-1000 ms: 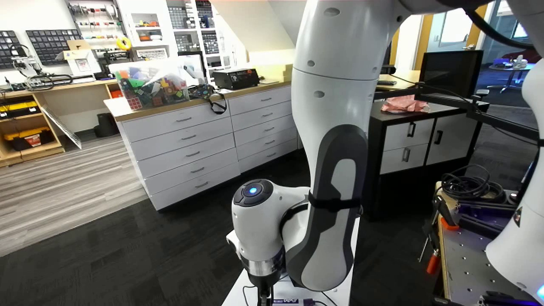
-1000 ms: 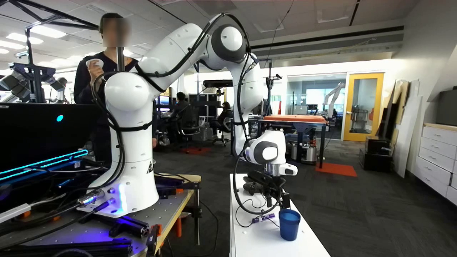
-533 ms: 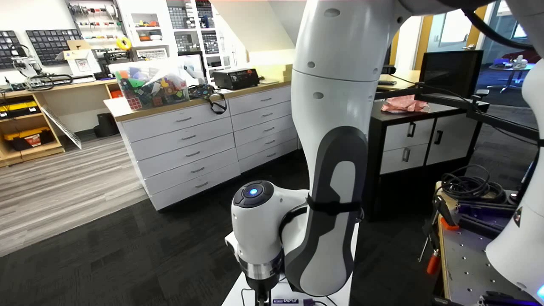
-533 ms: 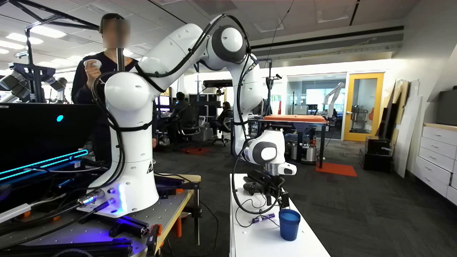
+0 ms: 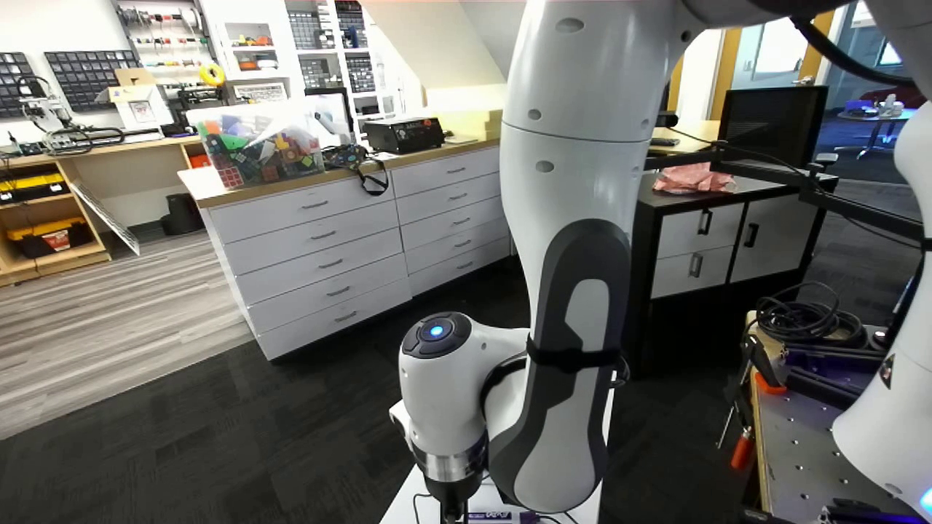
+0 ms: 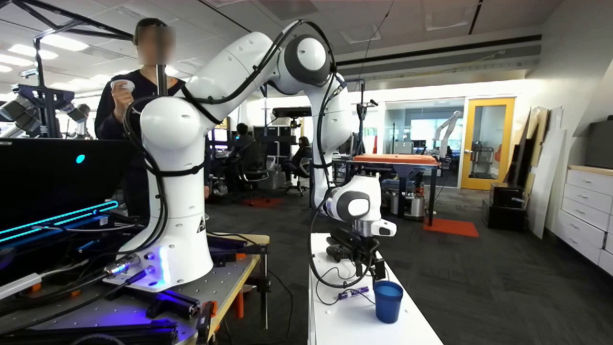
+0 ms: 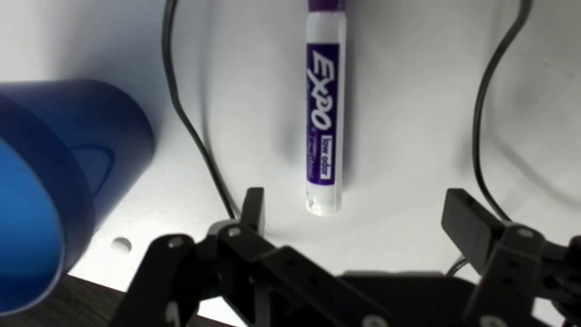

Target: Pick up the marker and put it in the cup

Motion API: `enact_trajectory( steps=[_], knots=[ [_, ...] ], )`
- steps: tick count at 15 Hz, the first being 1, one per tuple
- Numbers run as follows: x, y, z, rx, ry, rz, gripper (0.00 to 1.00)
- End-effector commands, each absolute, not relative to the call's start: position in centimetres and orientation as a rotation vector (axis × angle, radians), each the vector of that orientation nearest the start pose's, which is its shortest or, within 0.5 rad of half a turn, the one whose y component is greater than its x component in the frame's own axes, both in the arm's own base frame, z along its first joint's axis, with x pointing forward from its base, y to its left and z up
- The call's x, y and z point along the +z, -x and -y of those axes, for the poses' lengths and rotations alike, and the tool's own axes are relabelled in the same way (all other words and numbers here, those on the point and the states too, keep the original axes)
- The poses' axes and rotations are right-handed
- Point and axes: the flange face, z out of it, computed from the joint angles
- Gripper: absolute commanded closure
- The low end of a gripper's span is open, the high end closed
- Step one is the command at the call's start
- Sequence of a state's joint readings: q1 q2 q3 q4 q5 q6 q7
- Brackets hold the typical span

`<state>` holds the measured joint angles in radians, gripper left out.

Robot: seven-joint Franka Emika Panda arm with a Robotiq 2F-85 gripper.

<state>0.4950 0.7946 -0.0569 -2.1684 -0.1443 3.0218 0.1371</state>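
Observation:
The marker (image 7: pixel 324 109), white with a purple label and purple cap, lies on the white table; in both exterior views it shows small, as marker (image 6: pixel 353 293) and marker (image 5: pixel 489 517). My gripper (image 7: pixel 356 211) stands open above the table, its fingers (image 7: pixel 472 222) wide apart and holding nothing. In the wrist view the marker's plain white end points toward the gap, nearer the left finger. The blue cup (image 7: pixel 68 150) stands left of the gripper there. In an exterior view the cup (image 6: pixel 388 303) is upright, in front of the gripper (image 6: pixel 369 272). No marker shows inside it.
A thin black cable (image 7: pixel 174 95) passes between cup and marker, and another black cable (image 7: pixel 479 113) runs right of the marker. A dark object (image 6: pixel 337 251) lies farther back on the white table (image 6: pixel 354 330). A person (image 6: pixel 143 86) stands behind the arm.
The arm has sunk slightly, and in an exterior view the gripper has shifted a little to the left. Marker and cup have not moved. The person's raised hand moved slightly.

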Motion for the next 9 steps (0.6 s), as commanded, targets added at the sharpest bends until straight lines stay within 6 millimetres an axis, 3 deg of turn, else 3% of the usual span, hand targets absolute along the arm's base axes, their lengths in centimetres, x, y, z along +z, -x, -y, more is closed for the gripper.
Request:
enact_trajectory(
  steps=[1,6,7,9],
  knots=[
    [3.14,-46.70,-22.77,-0.109,3.095,0.684,0.00],
    [2.86,-46.22,-22.78,-0.091,3.093,0.668,0.00],
    [2.84,-46.05,-22.78,-0.090,3.091,0.667,0.25],
    [2.82,-45.79,-22.76,-0.086,3.093,0.663,0.31]
  ],
)
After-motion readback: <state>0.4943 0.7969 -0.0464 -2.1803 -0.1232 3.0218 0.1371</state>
